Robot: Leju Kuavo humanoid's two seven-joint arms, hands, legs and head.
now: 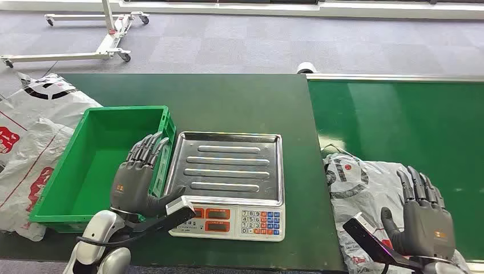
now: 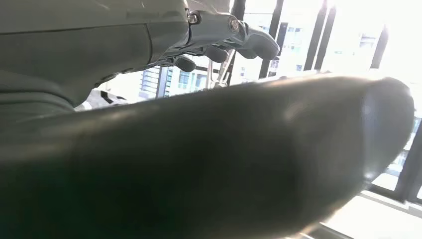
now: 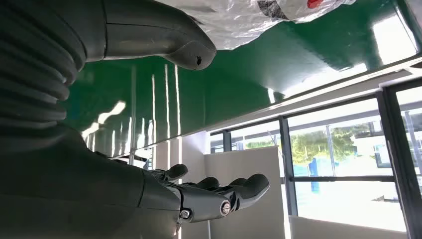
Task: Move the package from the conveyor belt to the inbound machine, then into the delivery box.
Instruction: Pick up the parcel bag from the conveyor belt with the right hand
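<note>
From the head view, the package (image 1: 365, 182) lies on the belt (image 1: 399, 120) beside the right hand (image 1: 425, 220), empty, fingers spread; the left hand (image 1: 137, 180) hangs empty by the scale (image 1: 231, 171). At the right wrist, the slack plastic could slip a loose grasp

Grey carpet floor (image 1: 240, 40); white wheeled frame (image 1: 108, 34) at back; tall bright windows (image 3: 343, 164), dark mullions.
</note>
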